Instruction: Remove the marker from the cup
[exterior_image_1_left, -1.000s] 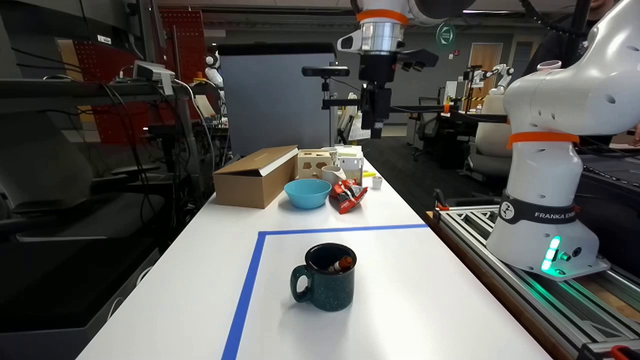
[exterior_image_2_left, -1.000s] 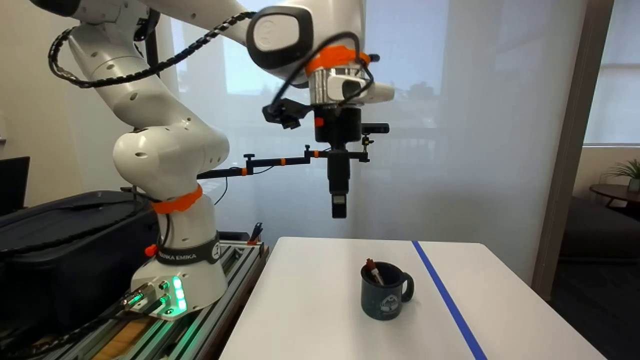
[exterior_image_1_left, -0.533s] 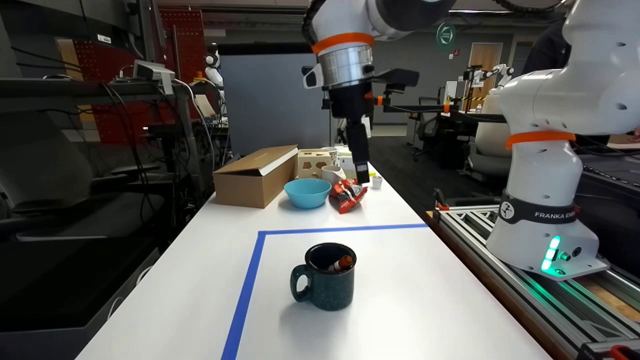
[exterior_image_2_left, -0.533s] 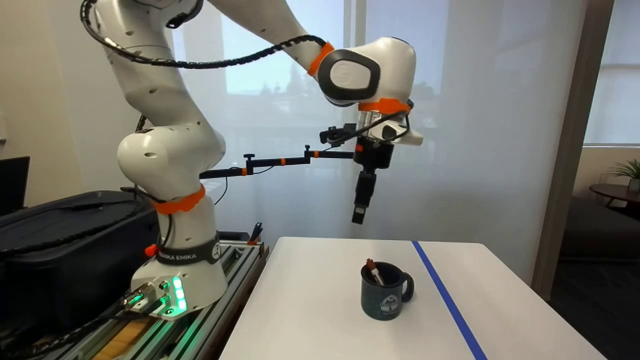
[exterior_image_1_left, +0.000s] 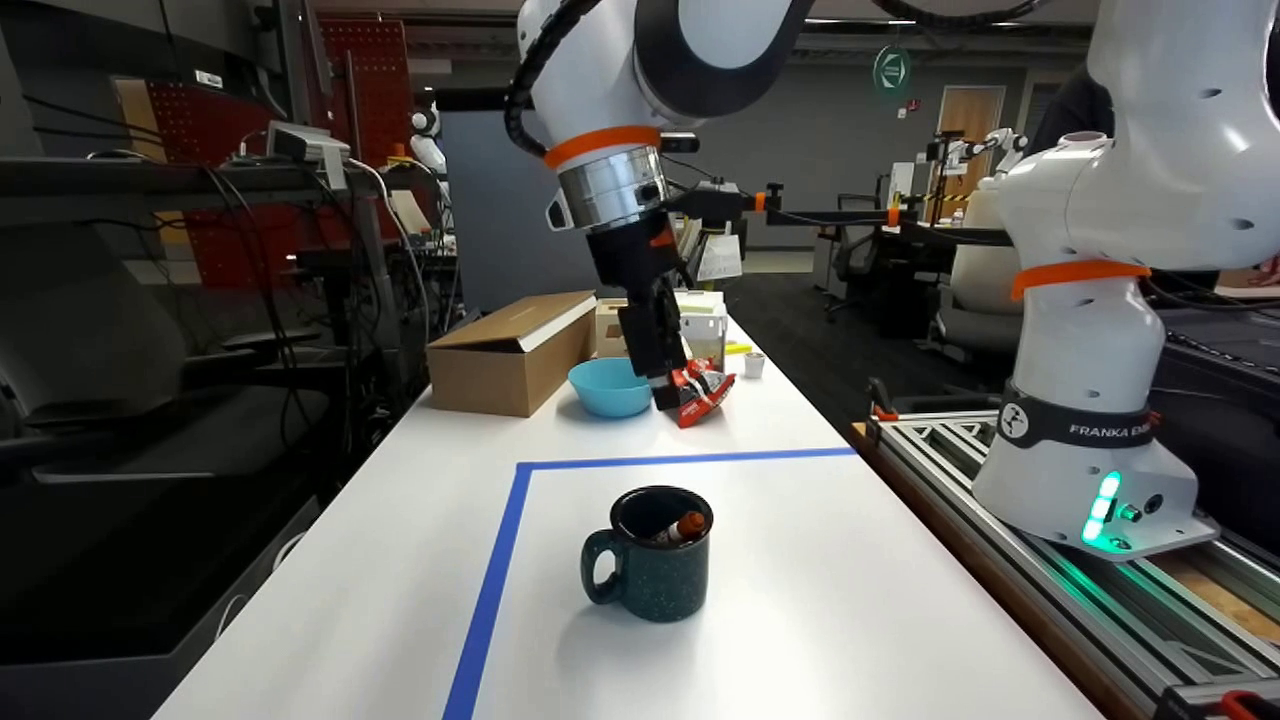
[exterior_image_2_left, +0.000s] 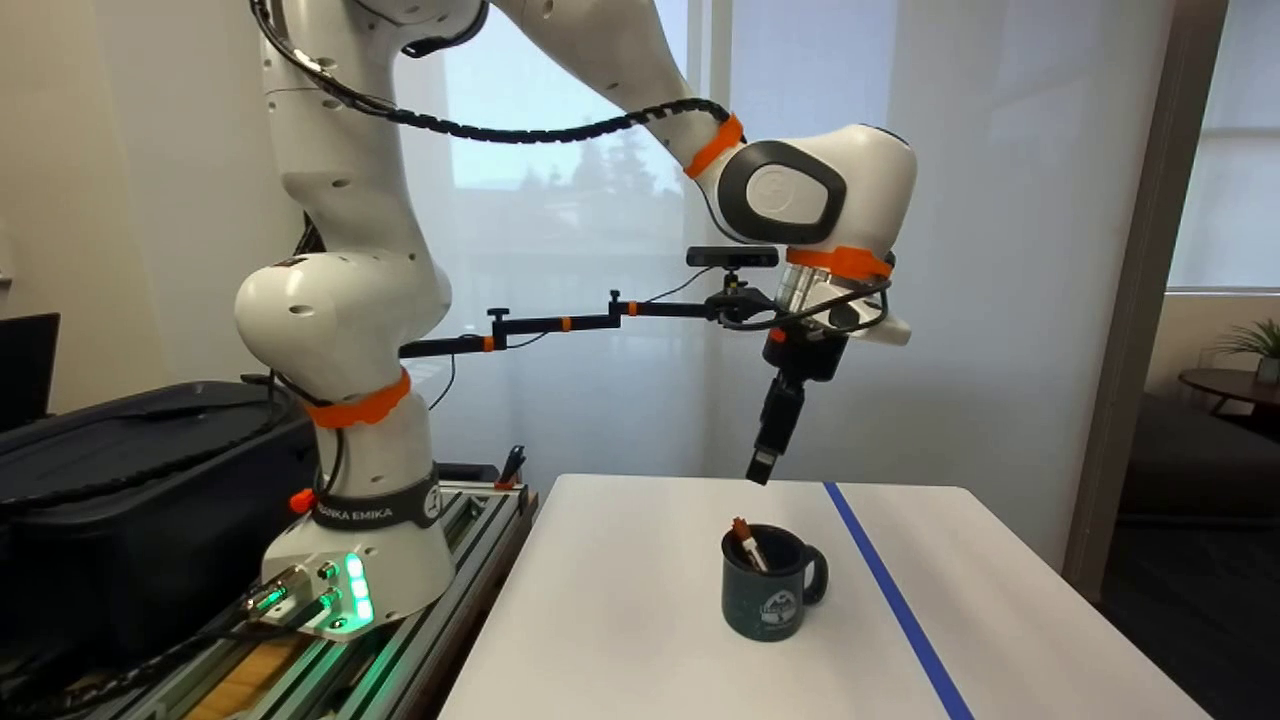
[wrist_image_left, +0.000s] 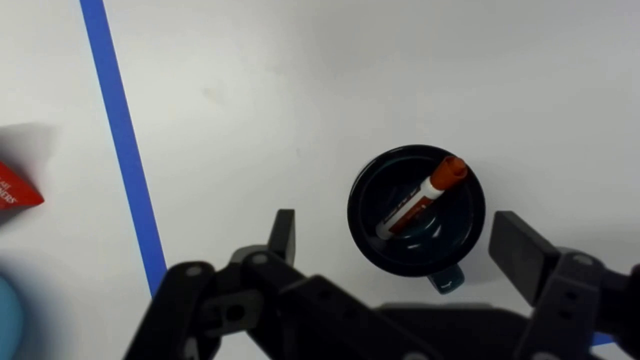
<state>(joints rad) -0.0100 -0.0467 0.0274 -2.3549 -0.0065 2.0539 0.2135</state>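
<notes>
Between the long edges of the bench (exterior_image_1_left: 850, 600), the cup (exterior_image_1_left: 665, 575) holds the marker (wrist_image_left: 410, 207); my gripper (exterior_image_2_left: 760, 468) hangs above, fingers (wrist_image_left: 522, 255) spread wide, gripping nothing.
Nearest corners of the bench are cut off in both exterior views; I see the marker leaning inside the cup, red-orange cap up at the rim, while the badge on the cup is too small to read. Farther off, my gripper partly covers the blue bowl (exterior_image_1_left: 606, 390), whose inside I can see only in part, and the red packet (exterior_image_1_left: 704, 398) beside it. By the long edge opposite my arm (exterior_image_1_left: 1085, 345) sits the cardboard box (exterior_image_1_left: 488, 378), its inside hidden; near the edge on the arm's side is a small white tub (exterior_image_1_left: 754, 365).
</notes>
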